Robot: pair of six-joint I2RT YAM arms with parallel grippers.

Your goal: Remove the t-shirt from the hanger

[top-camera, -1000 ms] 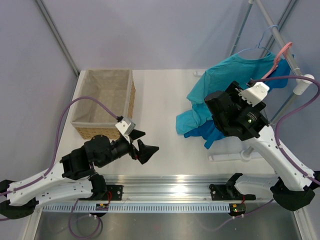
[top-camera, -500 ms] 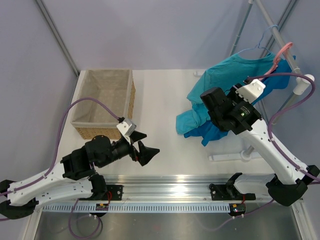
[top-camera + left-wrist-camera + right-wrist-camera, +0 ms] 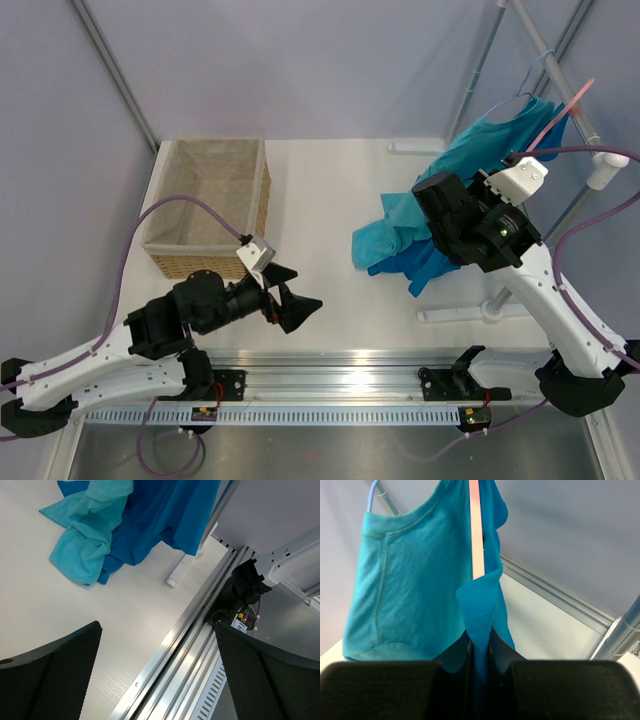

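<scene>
T-shirt (image 3: 481, 602): dark blue, one shoulder draped on the pink hanger (image 3: 476, 535) at the rack, far right. Its tail trails onto the tabletop beside the teal shirt (image 3: 405, 580). Your right gripper (image 3: 480, 662) is pinched tight on a fold just below the hanger arm, likely so a pull slides the cloth off that arm's end. Left gripper (image 3: 290, 292) hangs spread wide and empty near the basket (image 3: 165, 262), well apart, presumably in reserve.
</scene>
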